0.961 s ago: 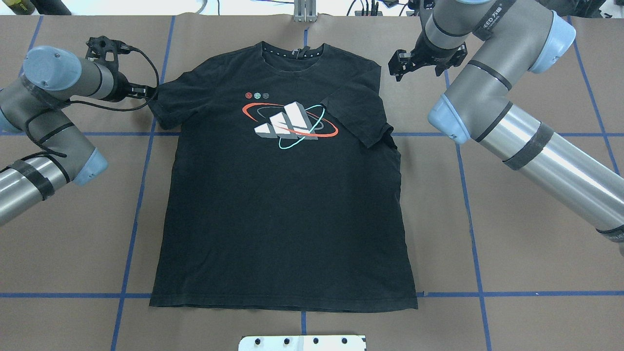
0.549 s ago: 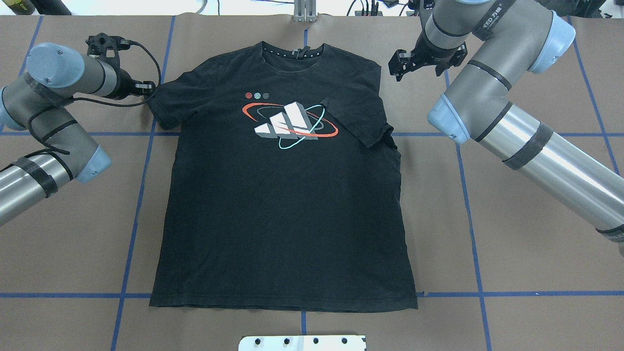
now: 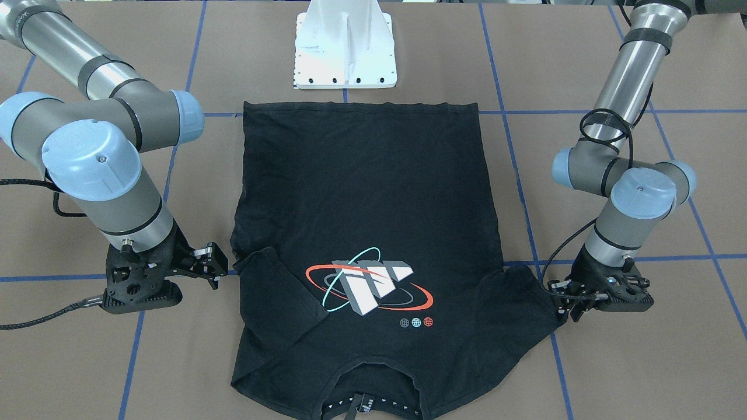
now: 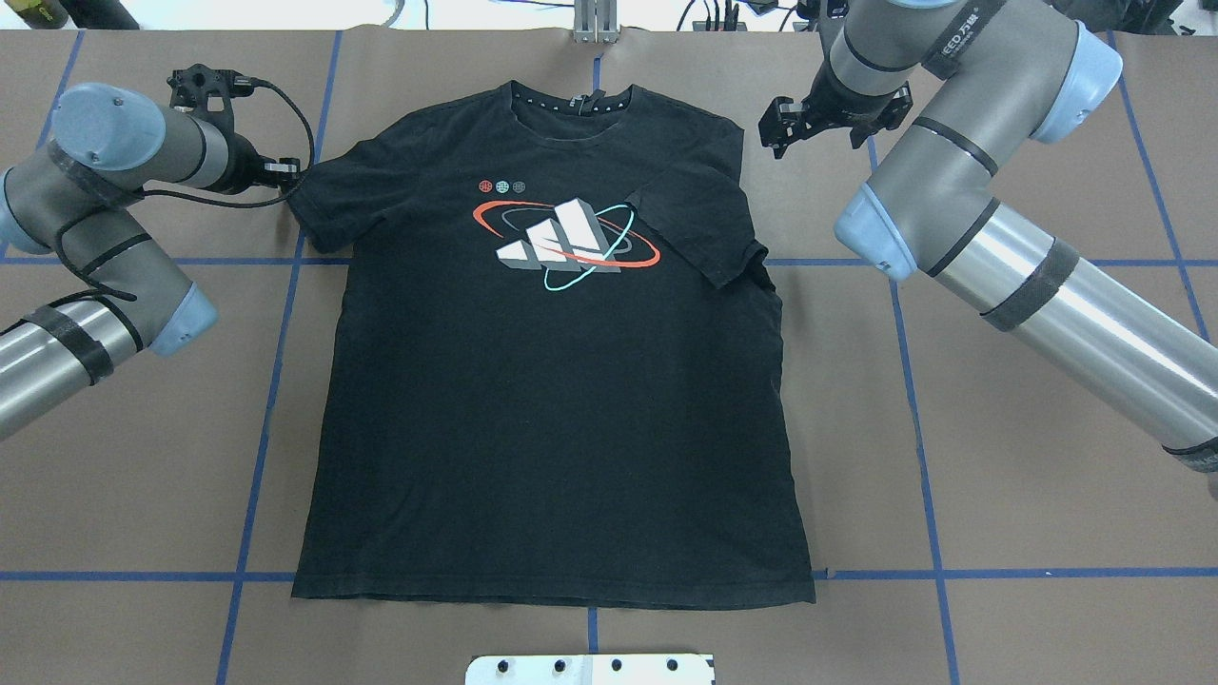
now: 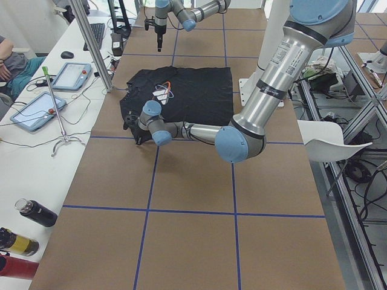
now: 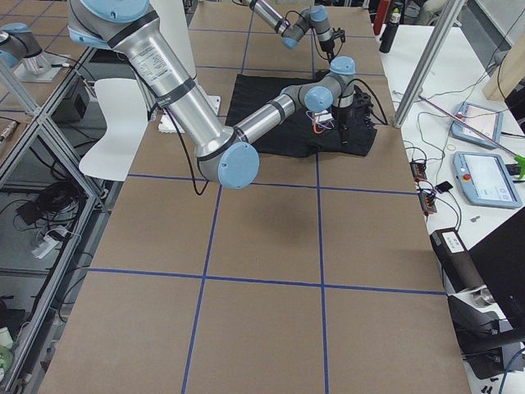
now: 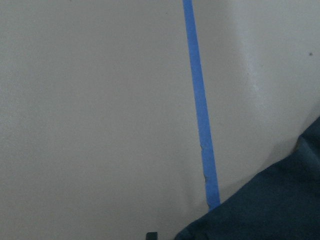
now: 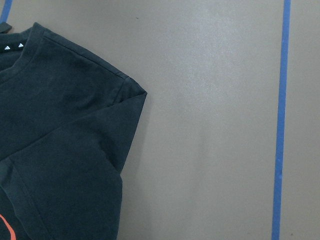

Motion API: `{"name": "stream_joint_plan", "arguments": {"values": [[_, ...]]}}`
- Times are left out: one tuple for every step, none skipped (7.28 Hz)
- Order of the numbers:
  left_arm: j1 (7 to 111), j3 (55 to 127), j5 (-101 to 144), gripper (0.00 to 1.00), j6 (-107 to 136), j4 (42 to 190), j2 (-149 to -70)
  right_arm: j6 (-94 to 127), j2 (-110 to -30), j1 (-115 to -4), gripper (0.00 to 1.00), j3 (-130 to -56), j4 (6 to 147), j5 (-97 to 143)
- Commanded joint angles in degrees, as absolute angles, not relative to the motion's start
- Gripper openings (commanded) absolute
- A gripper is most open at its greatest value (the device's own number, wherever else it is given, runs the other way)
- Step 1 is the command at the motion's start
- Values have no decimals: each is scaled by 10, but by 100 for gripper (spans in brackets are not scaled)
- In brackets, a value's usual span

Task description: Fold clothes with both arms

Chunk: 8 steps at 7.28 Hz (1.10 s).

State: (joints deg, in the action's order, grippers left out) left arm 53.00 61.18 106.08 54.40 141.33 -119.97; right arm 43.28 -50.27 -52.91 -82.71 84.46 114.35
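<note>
**At the sleeve hem — a pinch closing on soft cotton**

At the outer hem of the flat sleeve [image 4: 319,205], the left gripper [image 3: 565,303] has its fingers part open and closing on the cloth, as best I can make out. The sleeve corner runs to a point right under them. Across the shirt, the right gripper [image 4: 778,133] hangs with its jaws apart and holds nothing. It is near the far shoulder but clear of the fabric.

Between the two, the T-shirt [image 4: 552,409] lies face up in the middle of the table [image 4: 999,428]. Its bottom hem is toward the white pedestal base [image 3: 344,52] and its collar is away from it.

I'd judge it light and limp: it will sag from any single hold and crease where it bunches. It looks neither slippery nor fragile. The best holds look like the doubled edges — sleeve hems, shoulder seams, bottom corners. Lifting two points together should keep a fold line straight.

It is black and short-sleeved, with a ribbed neckline [image 4: 571,100]. The logo [image 4: 566,238] has white blocks ringed in red and teal, with three small dots beside it. The folded sleeve [image 4: 695,228] is turned in over the chest, its edge just beside the print. Faint wrinkles run across the body.
</note>
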Motion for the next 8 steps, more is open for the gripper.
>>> {"name": "stream_joint_plan", "arguments": {"values": [[530, 612, 1061, 37, 544, 1413, -1200, 433, -503, -529, 100, -826, 845, 1143], [529, 612, 1061, 35, 544, 1413, -1200, 433, -503, -529, 100, -826, 845, 1143], [529, 612, 1061, 29, 544, 1413, -1200, 433, -503, -528, 100, -826, 845, 1143], [529, 612, 1061, 24, 545, 1413, -1200, 433, -503, -528, 100, -826, 845, 1143], [528, 612, 1061, 19, 545, 1414, -1199, 433, -503, -528, 100, -826, 845, 1143], [528, 612, 1061, 13, 546, 1414, -1199, 433, -503, -528, 100, -825, 845, 1143], [529, 613, 1061, 0, 546, 1416, -1199, 433, -503, -528, 100, -825, 845, 1143], [530, 618, 1062, 0, 546, 1414, -1197, 434, -502, -528, 100, -825, 845, 1143]]}}
